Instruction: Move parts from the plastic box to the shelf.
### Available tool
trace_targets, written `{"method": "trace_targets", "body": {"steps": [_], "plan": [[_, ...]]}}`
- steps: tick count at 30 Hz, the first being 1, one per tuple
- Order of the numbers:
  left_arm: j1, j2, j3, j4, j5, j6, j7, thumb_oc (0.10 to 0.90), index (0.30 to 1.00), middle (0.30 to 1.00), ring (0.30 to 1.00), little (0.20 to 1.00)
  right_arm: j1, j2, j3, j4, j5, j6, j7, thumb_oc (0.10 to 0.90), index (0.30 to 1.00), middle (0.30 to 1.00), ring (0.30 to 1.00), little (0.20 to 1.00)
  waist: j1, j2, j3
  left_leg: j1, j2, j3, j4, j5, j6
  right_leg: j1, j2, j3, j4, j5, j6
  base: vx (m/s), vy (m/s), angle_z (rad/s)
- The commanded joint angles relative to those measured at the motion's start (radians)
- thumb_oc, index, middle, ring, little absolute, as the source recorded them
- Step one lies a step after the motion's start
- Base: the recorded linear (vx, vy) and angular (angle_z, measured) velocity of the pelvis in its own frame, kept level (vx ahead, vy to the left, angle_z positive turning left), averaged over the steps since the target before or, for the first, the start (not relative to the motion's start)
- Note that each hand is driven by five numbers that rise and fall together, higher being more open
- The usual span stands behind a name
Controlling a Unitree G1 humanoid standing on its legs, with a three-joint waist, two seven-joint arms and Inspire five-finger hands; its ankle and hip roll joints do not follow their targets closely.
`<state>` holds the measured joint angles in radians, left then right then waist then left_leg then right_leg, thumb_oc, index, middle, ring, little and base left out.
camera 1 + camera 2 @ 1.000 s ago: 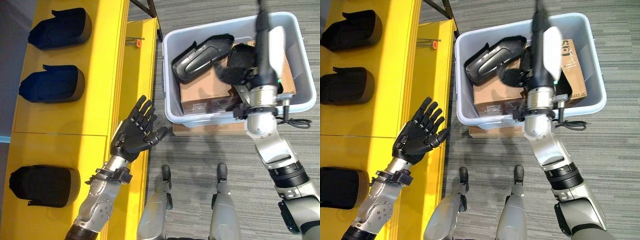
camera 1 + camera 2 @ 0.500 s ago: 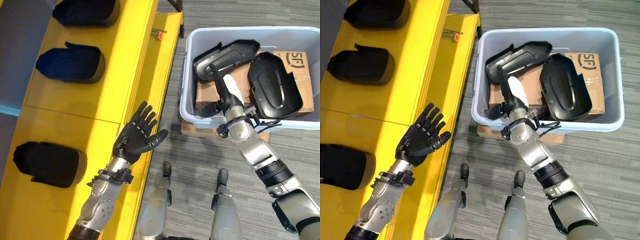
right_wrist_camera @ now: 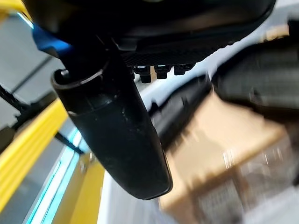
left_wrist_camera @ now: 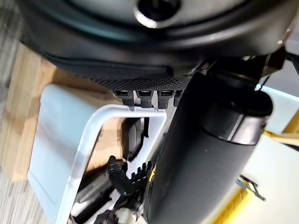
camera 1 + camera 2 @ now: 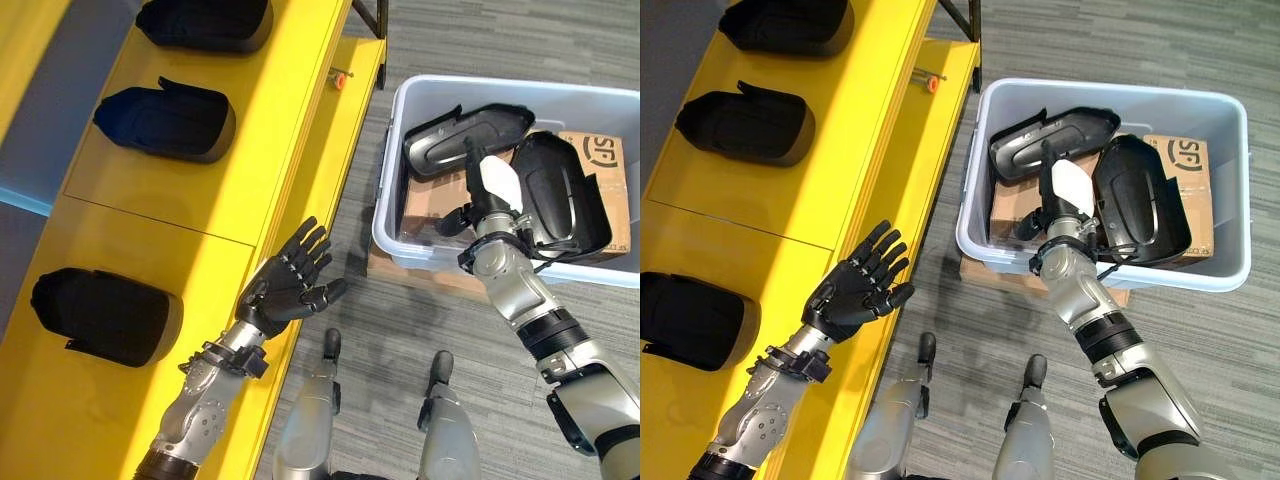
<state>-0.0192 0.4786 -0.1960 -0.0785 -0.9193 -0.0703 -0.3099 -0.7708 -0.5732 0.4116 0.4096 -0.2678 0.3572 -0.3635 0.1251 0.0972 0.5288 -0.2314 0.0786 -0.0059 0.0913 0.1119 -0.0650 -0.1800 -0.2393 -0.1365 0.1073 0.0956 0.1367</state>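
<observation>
A grey plastic box (image 5: 392, 215) stands on the floor to the right and holds two black parts on a cardboard carton (image 5: 600, 150). One is a long part (image 5: 440, 140) at the back left, the other a rounded part (image 5: 560, 195) to its right. My right hand (image 5: 482, 195), with a white cover on its back, is inside the box between the two parts. Its fingers are straight, point at the long part's edge and hold nothing. My left hand (image 5: 290, 290) hovers open and spread over the front edge of the yellow shelf (image 5: 150, 200).
Three black parts lie in a row on the shelf: (image 5: 205, 20), (image 5: 165, 120), (image 5: 100, 315). A small orange-tipped item (image 5: 338, 80) lies on the shelf's far ledge. The box rests on a wooden board (image 5: 400, 275) on grey carpet.
The camera has shifted. My right arm has drawn back from reaching far over the box, and the hand now sits low between the two parts. The left hand stays open.
</observation>
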Motion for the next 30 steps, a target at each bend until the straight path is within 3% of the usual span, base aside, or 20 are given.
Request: {"method": "trace_targets", "body": {"steps": [1,3,4,7,8,10,14,20,30], "plan": [[0.015,0.041,0.000,-0.128,-0.007,-0.036,-0.058,0.900,1.000,1.000,1.000,1.000,-0.116,-0.043,-0.023,-0.022,-0.177,-0.073,-0.112,0.900,1.000,1.000,1.000,1.000,0.033,-0.019,-0.079,0.032,-0.051,0.048,0.166,-0.226,0.104,-0.010,-0.038,-0.080,0.266,-0.150,-0.078,0.10,0.310,0.02],[0.020,0.035,-0.013,-0.135,-0.011,-0.024,-0.049,0.900,1.000,1.000,1.000,1.000,-0.094,-0.026,-0.029,-0.013,-0.199,-0.083,-0.124,0.900,1.000,1.000,1.000,1.000,0.036,-0.022,-0.079,0.051,-0.061,0.050,0.169,-0.237,0.122,-0.039,-0.057,-0.080,0.342,-0.134,-0.076,0.13,0.104,-0.07],[0.022,0.034,-0.023,-0.137,0.001,-0.021,-0.040,0.900,1.000,1.000,1.000,1.000,-0.081,-0.008,-0.026,-0.010,-0.211,-0.076,-0.128,0.900,1.000,1.000,1.000,1.000,0.031,-0.028,-0.082,0.063,-0.067,0.048,0.162,-0.239,0.127,-0.056,-0.067,-0.068,0.321,-0.093,-0.068,0.16,-0.077,-0.22],[0.010,0.039,-0.044,-0.120,-0.008,-0.042,-0.030,0.900,1.000,1.000,1.000,1.000,-0.092,0.013,-0.003,0.013,-0.188,-0.068,-0.151,0.900,1.000,1.000,1.000,1.000,0.013,-0.050,-0.079,0.092,-0.073,0.043,0.139,-0.266,0.114,-0.072,-0.084,-0.004,0.126,0.033,-0.023,0.10,-0.212,-0.29],[-0.019,0.042,-0.058,-0.114,-0.006,-0.060,-0.024,0.900,1.000,1.000,1.000,1.000,-0.117,0.025,0.013,0.017,-0.188,-0.057,-0.176,0.900,1.000,1.000,1.000,1.000,-0.012,-0.048,-0.073,0.104,-0.059,0.025,0.101,-0.273,0.111,-0.126,-0.069,0.082,0.031,0.102,0.002,0.06,-0.399,-0.24],[-0.028,0.054,-0.055,-0.087,-0.016,-0.084,-0.051,0.900,1.000,1.000,1.000,1.000,-0.133,-0.002,0.016,0.031,-0.148,-0.063,-0.172,0.900,1.000,1.000,1.000,1.000,-0.028,-0.059,-0.104,0.094,-0.057,0.018,0.072,-0.287,0.111,-0.050,-0.030,0.120,-0.132,0.087,0.027,0.11,-0.450,0.12],[-0.048,0.049,-0.057,-0.081,-0.036,-0.078,-0.046,0.900,1.000,1.000,1.000,1.000,-0.147,-0.010,0.009,0.025,-0.183,-0.055,-0.162,0.900,1.000,1.000,1.000,1.000,-0.022,-0.075,-0.089,0.051,-0.002,0.019,0.134,-0.266,0.079,-0.070,-0.018,0.072,-0.019,0.044,0.015,0.05,-0.290,0.59],[-0.017,0.022,-0.048,-0.101,-0.025,-0.025,-0.077,0.900,1.000,1.000,1.000,1.000,-0.155,-0.064,0.015,-0.001,-0.244,-0.055,-0.129,0.900,1.000,1.000,1.000,1.000,-0.035,-0.061,-0.088,0.102,0.081,0.052,0.085,-0.209,0.032,-0.036,0.013,0.026,0.019,-0.029,-0.006,0.13,-0.129,-0.01],[0.012,0.026,-0.040,-0.106,-0.042,-0.008,-0.082,0.900,1.000,1.000,1.000,1.000,-0.208,-0.188,0.044,0.019,-0.363,-0.080,-0.066,0.900,1.000,1.000,1.000,1.000,-0.054,-0.043,-0.082,0.110,0.140,0.033,0.081,-0.172,0.003,-0.080,0.041,0.042,0.161,-0.117,-0.051,0.11,-0.103,0.04]]}}
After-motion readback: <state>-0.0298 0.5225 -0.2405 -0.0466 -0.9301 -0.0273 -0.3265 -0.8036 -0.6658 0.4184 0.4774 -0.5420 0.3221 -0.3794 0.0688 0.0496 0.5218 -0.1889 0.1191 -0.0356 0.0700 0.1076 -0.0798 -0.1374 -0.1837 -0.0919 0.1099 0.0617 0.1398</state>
